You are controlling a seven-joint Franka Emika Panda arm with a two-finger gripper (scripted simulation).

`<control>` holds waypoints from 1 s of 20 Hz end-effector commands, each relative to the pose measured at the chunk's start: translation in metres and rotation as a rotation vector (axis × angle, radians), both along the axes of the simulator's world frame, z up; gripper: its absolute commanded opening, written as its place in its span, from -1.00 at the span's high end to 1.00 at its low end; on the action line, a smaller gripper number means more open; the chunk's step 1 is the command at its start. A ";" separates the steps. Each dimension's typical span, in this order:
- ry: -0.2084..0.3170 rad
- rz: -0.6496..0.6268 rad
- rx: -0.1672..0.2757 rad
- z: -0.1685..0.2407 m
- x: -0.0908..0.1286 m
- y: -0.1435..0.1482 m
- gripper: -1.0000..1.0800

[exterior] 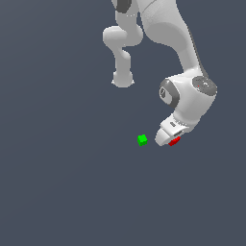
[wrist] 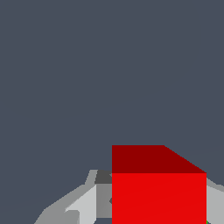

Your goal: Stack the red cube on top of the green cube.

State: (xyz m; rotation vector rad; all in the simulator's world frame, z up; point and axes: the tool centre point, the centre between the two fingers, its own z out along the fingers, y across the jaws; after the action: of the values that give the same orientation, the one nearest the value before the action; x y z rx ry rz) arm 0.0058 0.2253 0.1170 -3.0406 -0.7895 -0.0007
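Observation:
The red cube (exterior: 175,141) peeks out from under the white gripper (exterior: 172,140) in the exterior view. In the wrist view the red cube (wrist: 159,192) is large and sits between the two grey fingers (wrist: 87,205). Both fingers press against its sides, so the gripper (wrist: 159,199) is shut on it. The green cube (exterior: 142,140) rests on the dark floor, a short way toward the exterior view's left of the gripper and apart from it. I cannot tell whether the red cube is raised off the floor.
The arm's white links (exterior: 190,91) rise from the gripper toward the top of the exterior view. The base column (exterior: 122,77) stands behind the cubes. The surface all round is flat dark grey floor (exterior: 62,182).

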 end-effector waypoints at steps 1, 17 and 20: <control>0.000 -0.001 0.000 -0.002 -0.002 -0.005 1.00; 0.000 -0.001 0.000 -0.042 -0.041 -0.093 1.00; 0.001 -0.001 0.000 -0.049 -0.046 -0.108 1.00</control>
State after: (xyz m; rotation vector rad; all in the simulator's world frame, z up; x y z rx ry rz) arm -0.0375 0.1249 0.0712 -3.0414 -0.7864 0.0013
